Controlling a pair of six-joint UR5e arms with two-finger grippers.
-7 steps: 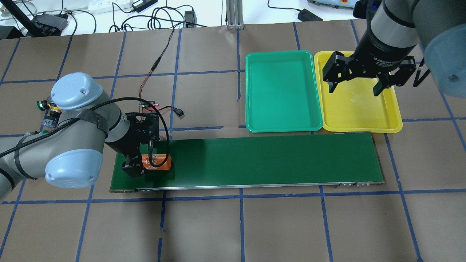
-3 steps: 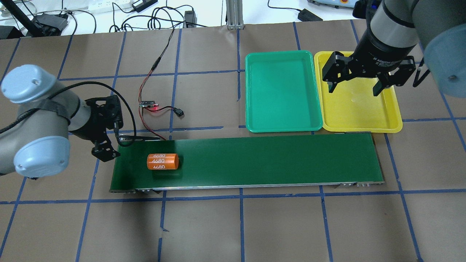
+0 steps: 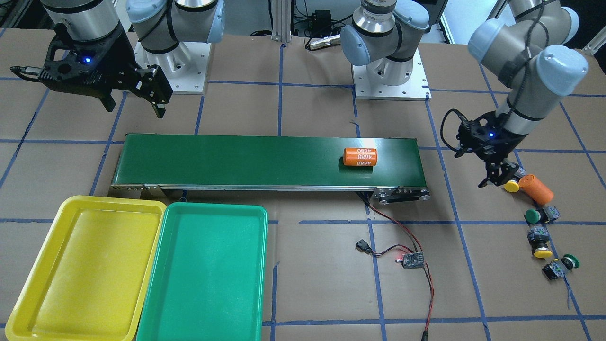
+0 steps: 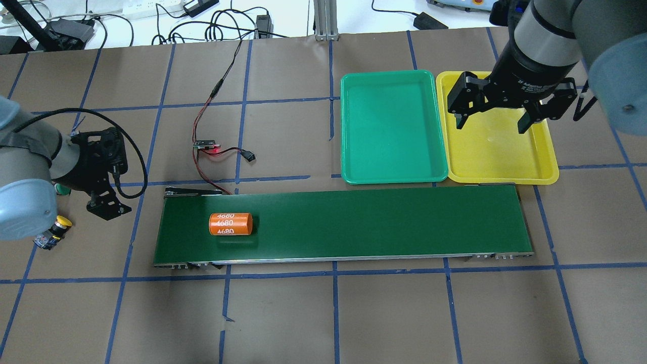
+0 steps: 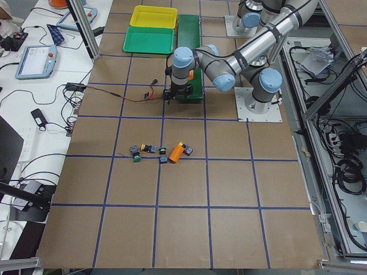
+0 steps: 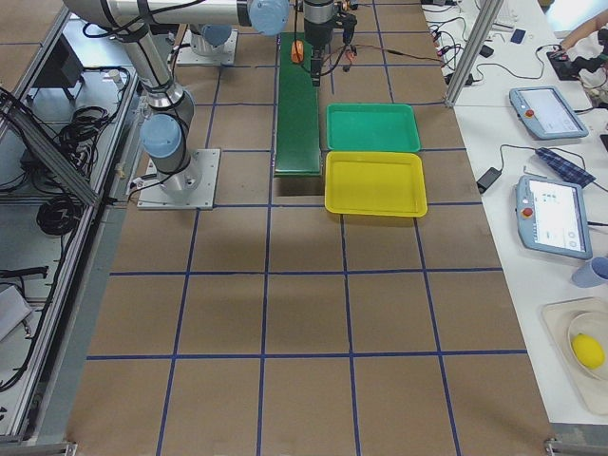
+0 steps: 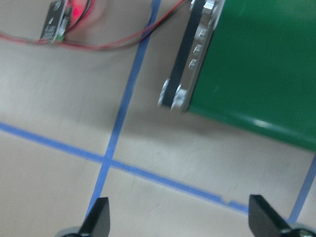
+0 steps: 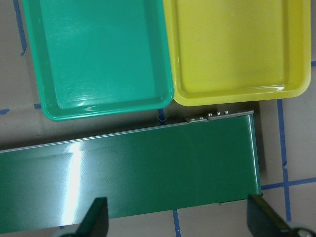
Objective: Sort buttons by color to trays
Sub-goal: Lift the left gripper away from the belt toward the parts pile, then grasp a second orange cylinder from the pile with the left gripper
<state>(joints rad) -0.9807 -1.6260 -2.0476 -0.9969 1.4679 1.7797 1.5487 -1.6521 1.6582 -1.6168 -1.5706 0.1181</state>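
Hanging released and empty, left claw (image 3: 496, 176) had quit the conveyor belt (image 3: 246, 158) within the last second. It had left the orange 4680 cylinder (image 3: 360, 157) lying there, since drifted slightly toward the trays. Claw now stood off the belt's end, high above bare table, well short of a yellow button (image 3: 511, 186).

Further items on the desk (image 3: 322, 265) near it:
- second orange cylinder (image 3: 536, 189), close against that button
- green button (image 3: 534, 216)
- second yellow button (image 3: 541, 250)
- second green button (image 3: 564, 263)

Right claw (image 4: 491, 123): fingers spread, nothing held, unmoved above the conveyor belt. Green tray (image 4: 391, 126) lay alongside. Neither tray held a button.

Judgement: sorting not begun; left claw probably lining up its first button pickup.
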